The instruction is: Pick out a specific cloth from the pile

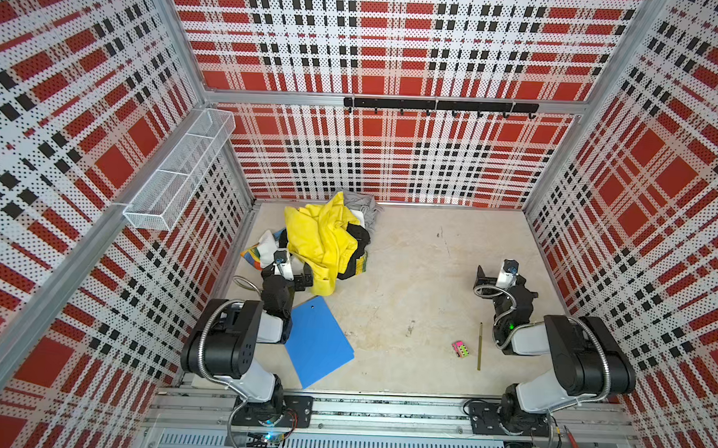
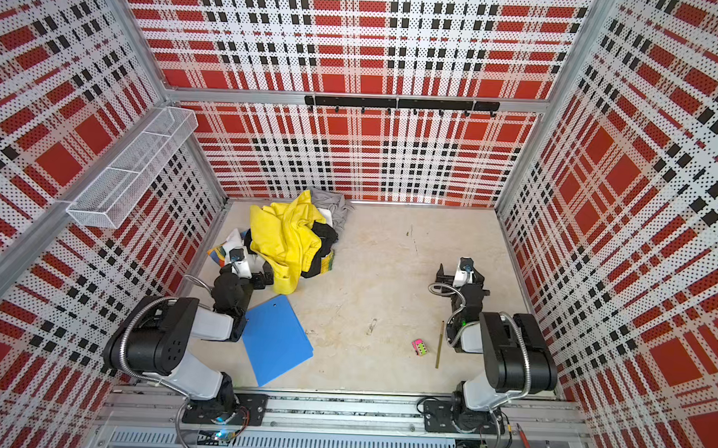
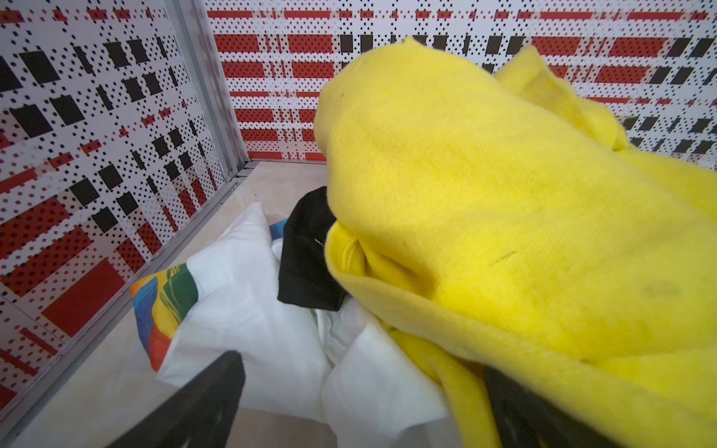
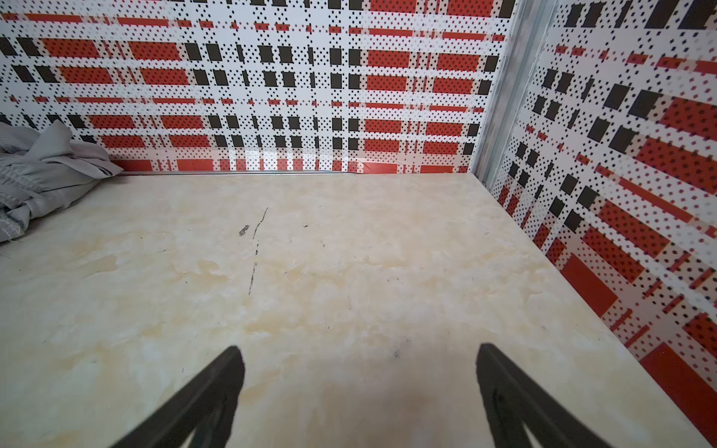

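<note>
The pile (image 1: 327,236) sits far left on the table (image 1: 410,256), with the cloth (image 1: 252,255) poking out under its left edge, beside the left wall. My left gripper (image 3: 361,372) is at the pile's near edge, and the folder (image 1: 318,344) lies nearer still. My right gripper (image 4: 361,357) is well apart on the right. Nearer than it lie the toy (image 1: 460,349) and, just to the toy's right, the stick (image 1: 479,346).

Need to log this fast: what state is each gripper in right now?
Left gripper: open, gripping nothing, right at the pile.
Right gripper: open, empty, above the table.
</note>
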`<action>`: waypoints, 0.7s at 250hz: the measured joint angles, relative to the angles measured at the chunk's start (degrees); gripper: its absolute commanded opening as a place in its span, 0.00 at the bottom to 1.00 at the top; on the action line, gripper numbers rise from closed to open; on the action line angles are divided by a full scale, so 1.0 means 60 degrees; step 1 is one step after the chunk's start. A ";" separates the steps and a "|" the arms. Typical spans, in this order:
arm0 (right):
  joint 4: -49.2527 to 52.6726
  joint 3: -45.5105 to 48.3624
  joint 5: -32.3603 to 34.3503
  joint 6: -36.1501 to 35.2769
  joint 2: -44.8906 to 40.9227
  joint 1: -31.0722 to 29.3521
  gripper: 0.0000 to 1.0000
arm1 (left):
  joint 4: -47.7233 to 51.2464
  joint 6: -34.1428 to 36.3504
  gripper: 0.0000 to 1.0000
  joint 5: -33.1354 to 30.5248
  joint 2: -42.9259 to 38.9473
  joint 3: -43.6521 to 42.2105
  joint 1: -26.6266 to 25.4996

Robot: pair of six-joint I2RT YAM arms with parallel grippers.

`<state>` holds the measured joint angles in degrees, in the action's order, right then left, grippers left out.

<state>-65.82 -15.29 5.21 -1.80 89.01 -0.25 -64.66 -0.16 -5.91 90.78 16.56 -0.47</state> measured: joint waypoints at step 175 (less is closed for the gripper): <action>0.0000 0.0000 -0.0138 -0.0022 0.0000 0.0004 1.00 | 0.0000 0.0000 0.99 0.0000 0.0000 0.0000 0.0004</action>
<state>-65.82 -15.29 4.38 -1.93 89.01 -0.23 -64.66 -0.16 -5.91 90.78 16.56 -0.45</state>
